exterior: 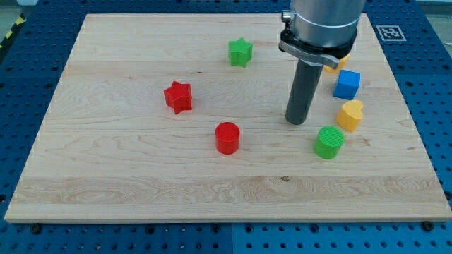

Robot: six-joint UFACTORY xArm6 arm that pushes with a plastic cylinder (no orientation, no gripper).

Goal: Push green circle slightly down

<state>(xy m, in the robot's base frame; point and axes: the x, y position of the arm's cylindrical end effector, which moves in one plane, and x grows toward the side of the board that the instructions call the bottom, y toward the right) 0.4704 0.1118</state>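
My tip [297, 121], a bare rod with no jaws, sits up-left of the green circle [329, 142], 1 light, rigid puck that should slide easily if nudged squarely on its top edge.

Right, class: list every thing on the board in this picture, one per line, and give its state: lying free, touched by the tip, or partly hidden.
my tip: on the board, up-left of the green circle, touching no block
green circle: free, close beside the yellow block
yellow block: free
blue block: free
red circle: free
red star: free
green star: free
orange block: mostly hidden behind the arm
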